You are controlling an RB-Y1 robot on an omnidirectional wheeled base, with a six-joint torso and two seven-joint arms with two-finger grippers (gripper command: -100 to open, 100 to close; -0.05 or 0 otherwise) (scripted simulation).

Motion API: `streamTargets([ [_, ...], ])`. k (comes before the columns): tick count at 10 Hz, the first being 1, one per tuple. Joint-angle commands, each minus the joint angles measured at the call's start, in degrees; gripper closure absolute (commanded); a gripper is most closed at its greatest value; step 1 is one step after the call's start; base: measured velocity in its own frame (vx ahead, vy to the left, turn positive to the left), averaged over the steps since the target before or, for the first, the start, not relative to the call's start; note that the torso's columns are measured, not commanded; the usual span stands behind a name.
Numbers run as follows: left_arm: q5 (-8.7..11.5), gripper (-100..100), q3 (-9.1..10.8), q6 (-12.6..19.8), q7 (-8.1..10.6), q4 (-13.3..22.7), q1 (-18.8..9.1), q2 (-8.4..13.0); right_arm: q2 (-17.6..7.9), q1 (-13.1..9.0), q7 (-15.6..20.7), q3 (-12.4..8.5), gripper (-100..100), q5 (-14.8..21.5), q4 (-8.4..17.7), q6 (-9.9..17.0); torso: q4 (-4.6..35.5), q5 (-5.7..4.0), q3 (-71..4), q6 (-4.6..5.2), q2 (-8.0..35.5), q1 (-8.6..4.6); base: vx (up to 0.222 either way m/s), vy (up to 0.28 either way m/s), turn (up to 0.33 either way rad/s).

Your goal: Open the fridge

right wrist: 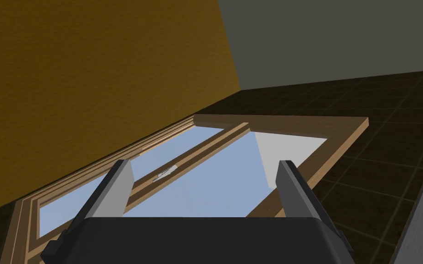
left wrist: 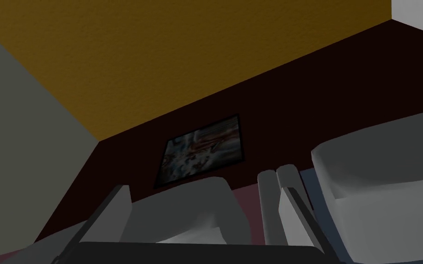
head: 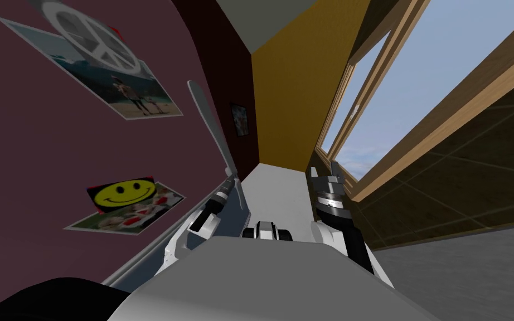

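Left wrist view, left jaws wide open — grey handle (left wrist: 187, 206) between.

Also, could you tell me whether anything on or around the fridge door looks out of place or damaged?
Nothing stands out. The upper photo and lower photo lie flat on the maroon fridge door under a peace-sign magnet and smiley magnet; the grey handle looks intact. The overall slant is the camera's.
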Motion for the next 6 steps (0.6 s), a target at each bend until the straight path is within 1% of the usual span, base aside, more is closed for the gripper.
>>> streamTargets([
  [1,0.04,-100,0.07,0.59,0.06,-1.0,0.27,0.14,0.0,0.0,0.0,0.0,0,0.0,0.0,0.0,-0.02,-0.02,-0.06,0.01,-0.12,-0.07,0.034,-0.017,0.01],
  [2,0.04,100,0.08,0.78,0.07,-1.15,0.29,0.16,0.0,0.0,0.0,0.0,0,0.0,0.0,0.0,-0.03,-0.01,-0.06,0.02,-0.09,-0.02,0.005,-0.003,-0.001],
  [3,0.01,100,-2.56,0.1,-0.45,-2.75,1.05,1.51,0.0,0.0,0.0,0.0,0,0.0,0.0,0.0,-0.01,0.01,-0.02,0.02,-0.04,0.03,-0.123,-0.056,-0.16],
  [4,-0.01,100,-3.88,-0.23,-0.71,-3.56,1.42,2.18,0.01,-0.03,0.0,0.01,0,0.0,0.0,0.0,0.16,-0.09,0.19,0.07,0.36,-0.22,-0.246,-0.121,-0.202],
  [5,-0.02,100,-5.2,-0.56,-0.97,-4.36,1.8,2.86,0.02,-0.04,0.0,0.02,0,0.0,0.01,0.01,0.2,-0.13,0.37,0.03,0.6,-0.4,-0.304,-0.105,-0.108],
  [6,-0.04,100,-6.52,-0.89,-1.23,-5.17,2.18,3.54,0.02,-0.05,0.0,0.02,0,0.0,0.01,0.01,0.17,-0.07,0.32,0.0,0.49,-0.15,-0.287,-0.078,-0.098],
])
